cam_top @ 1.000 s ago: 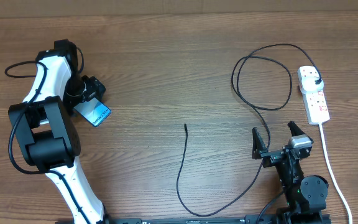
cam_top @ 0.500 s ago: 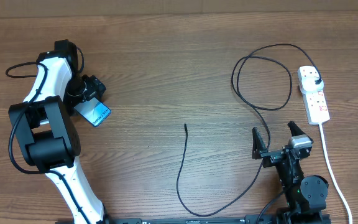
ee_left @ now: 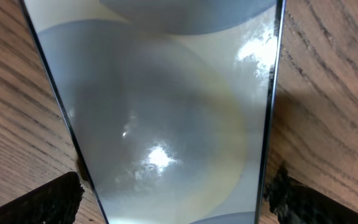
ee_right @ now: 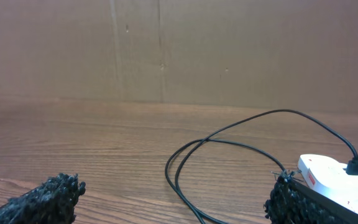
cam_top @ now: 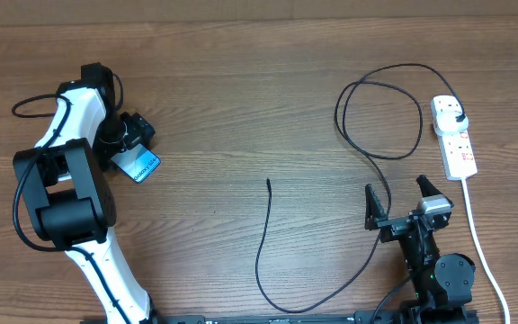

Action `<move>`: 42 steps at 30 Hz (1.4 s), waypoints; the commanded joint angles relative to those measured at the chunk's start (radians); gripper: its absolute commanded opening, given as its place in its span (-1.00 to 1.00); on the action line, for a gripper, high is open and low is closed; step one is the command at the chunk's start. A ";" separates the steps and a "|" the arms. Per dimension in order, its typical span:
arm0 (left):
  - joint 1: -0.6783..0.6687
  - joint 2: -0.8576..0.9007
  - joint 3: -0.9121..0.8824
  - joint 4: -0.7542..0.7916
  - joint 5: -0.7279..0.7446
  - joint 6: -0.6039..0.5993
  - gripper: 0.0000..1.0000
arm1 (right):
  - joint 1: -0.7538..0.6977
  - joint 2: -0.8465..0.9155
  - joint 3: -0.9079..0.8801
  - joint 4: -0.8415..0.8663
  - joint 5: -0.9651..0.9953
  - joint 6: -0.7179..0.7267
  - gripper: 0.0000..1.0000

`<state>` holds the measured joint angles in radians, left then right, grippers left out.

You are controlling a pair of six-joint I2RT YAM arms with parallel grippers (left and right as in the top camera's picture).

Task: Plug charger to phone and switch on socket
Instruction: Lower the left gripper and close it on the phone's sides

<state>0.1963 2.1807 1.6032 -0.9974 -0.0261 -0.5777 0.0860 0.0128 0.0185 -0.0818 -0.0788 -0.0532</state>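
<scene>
A big brown wooden table [cam_top: 241, 90] fills the view from above. The left arm [cam_top: 61, 180] is white and black, and it reaches up the left side of the table. The right arm [cam_top: 439, 270] is small and dark, and it sits low on the right side.

The charger [cam_top: 270, 198] is a long thin black wire. Its small tip lies bare in the middle of the table, well apart from the phone. The wire runs toward the near edge, curves over to the right, makes a big loop, and ends at the socket [cam_top: 459, 148]. Its black plug [cam_top: 458, 115] sits in the far end of the socket. The socket is white with red marks and lies flat at the right side. Its white cord [cam_top: 475, 234] runs back past the right arm.

The phone [cam_top: 139, 166] lies flat on the left side of the table, screen up.

The left gripper [ee_left: 176, 205] is over the phone with its fingers spread wide. One finger is on each side of the phone, just beside its edges.

The right gripper [cam_top: 399, 202] is spread wide too and holds nothing. It is near the wire and the socket.
</scene>
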 commanded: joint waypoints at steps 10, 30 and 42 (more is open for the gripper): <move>0.000 0.009 -0.046 0.067 -0.008 -0.006 1.00 | 0.005 -0.010 -0.011 0.005 -0.001 -0.004 1.00; 0.000 0.009 -0.046 0.073 -0.006 -0.006 1.00 | 0.005 -0.010 -0.011 0.005 -0.001 -0.004 1.00; 0.000 0.009 -0.046 0.027 -0.006 -0.006 1.00 | 0.005 -0.010 -0.011 0.004 -0.001 -0.004 1.00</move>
<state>0.1963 2.1712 1.5826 -0.9508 -0.0223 -0.5781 0.0860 0.0128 0.0185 -0.0818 -0.0784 -0.0528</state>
